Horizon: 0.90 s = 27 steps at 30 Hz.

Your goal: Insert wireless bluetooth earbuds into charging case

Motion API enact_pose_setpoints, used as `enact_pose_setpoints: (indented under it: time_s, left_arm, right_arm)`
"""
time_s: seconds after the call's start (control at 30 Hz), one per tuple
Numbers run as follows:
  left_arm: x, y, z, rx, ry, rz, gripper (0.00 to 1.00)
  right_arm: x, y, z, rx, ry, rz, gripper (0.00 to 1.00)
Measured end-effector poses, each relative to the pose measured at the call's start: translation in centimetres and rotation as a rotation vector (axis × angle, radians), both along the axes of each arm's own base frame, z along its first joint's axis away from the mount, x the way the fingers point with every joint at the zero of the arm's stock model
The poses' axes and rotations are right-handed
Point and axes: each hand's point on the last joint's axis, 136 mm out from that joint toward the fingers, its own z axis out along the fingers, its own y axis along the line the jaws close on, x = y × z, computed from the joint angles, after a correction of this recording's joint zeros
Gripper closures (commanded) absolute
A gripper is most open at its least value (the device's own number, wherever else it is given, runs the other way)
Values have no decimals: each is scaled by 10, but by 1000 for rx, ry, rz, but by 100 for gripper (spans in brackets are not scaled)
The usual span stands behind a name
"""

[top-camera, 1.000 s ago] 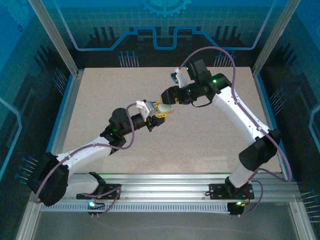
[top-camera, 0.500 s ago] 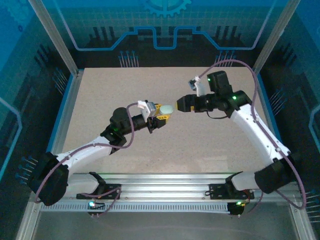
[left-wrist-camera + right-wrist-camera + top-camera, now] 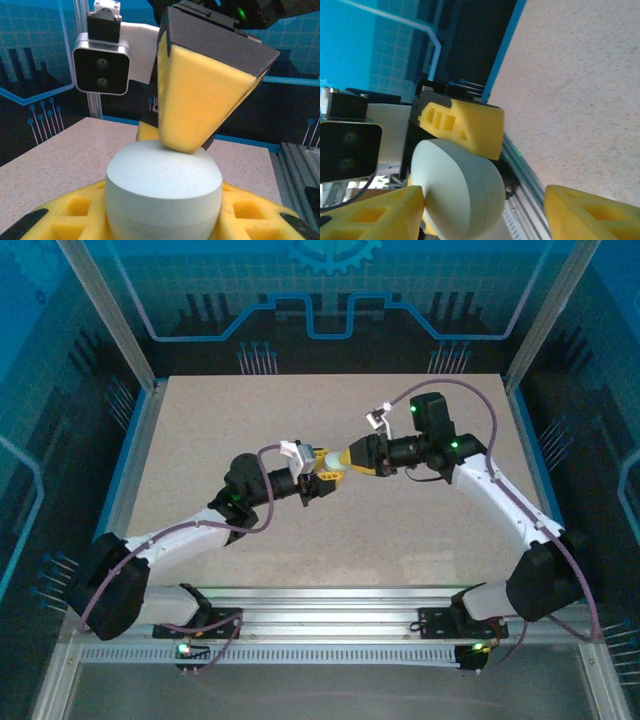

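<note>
Grip came first: my left gripper (image 3: 325,468) was closed on a pale mint-white, rounded oval plastic charging case (image 3: 164,192). Its yellow padded fingers (image 3: 75,216) pressed the flanks low down, so the domed lid stood free and faced my other arm. I held it out in the middle between the two arms, above the speckled beige table top (image 3: 200,440) as far as I could judge. The reason seemed plain to me: the case was to change hands. One hand had to brace the body while the other took hold, before any earbud could go in.

My right gripper (image 3: 350,458) met the case from the opposite side with its jaws parted. In the left wrist view one of its yellow wedge-shaped fingertips (image 3: 200,110) touched the top of the lid near the far edge. In the right wrist view the case lay between my right fingers (image 3: 375,215), right up against the lower-left one and apart from the other, with a gap showing. So that hand straddled the case and did not clamp it.

Whether wireless bluetooth earbuds sat inside the closed case I could not tell. The next move, as I judged it, called for my right gripper to close on the case and my left to let go. The smooth rounded shell looked likely to slip if a pad landed askew.
</note>
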Motion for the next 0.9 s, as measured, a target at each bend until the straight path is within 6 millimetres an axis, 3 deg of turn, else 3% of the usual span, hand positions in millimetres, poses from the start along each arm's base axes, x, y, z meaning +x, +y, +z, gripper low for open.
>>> enact_pose_setpoints:
  time_s: [0.17, 0.43, 0.53, 0.73, 0.9]
  left_arm:
    - [-2, -1, 5, -10, -16, -9, 61]
    - [-2, -1, 6, -4, -31, -11, 58]
    - [-1, -1, 0, 17, -28, -7, 54]
    - [2, -2, -4, 53, -21, 1, 28]
    - [5, 0, -14, 89, 12, 26, 20]
  right_arm:
    - [-8, 11, 8, 66, 27, 61, 42]
    - [-8, 11, 10, 91, 48, 71, 80]
    - [-6, 10, 6, 76, 62, 51, 87]
    - [-1, 7, -11, 40, 81, 7, 91]
    - [12, -9, -25, 6, 68, -89, 89]
